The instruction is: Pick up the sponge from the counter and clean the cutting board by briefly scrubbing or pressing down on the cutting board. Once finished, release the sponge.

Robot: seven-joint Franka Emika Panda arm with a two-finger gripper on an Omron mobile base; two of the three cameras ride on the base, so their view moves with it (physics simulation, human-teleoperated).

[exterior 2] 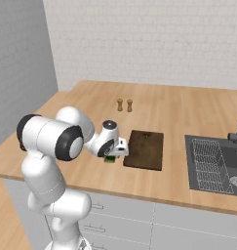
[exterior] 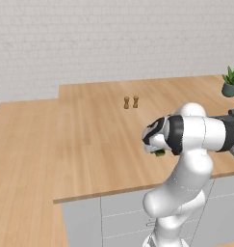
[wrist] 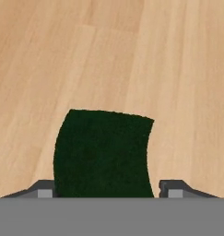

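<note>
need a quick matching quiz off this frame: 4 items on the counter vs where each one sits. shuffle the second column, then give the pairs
Items
1. sponge
2. cutting board
3. two shakers
4. potted plant

Places
A. far back right corner of the counter
B. between the claw fingertips
C. flat on the counter, left of the sink
D. side by side, behind the cutting board

Pairs: 1-B, 2-C, 3-D, 4-A

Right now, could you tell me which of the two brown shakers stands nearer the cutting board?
The right-hand shaker, seen from the right base view; the other shaker stands just left of it, farther from the cutting board.
</note>
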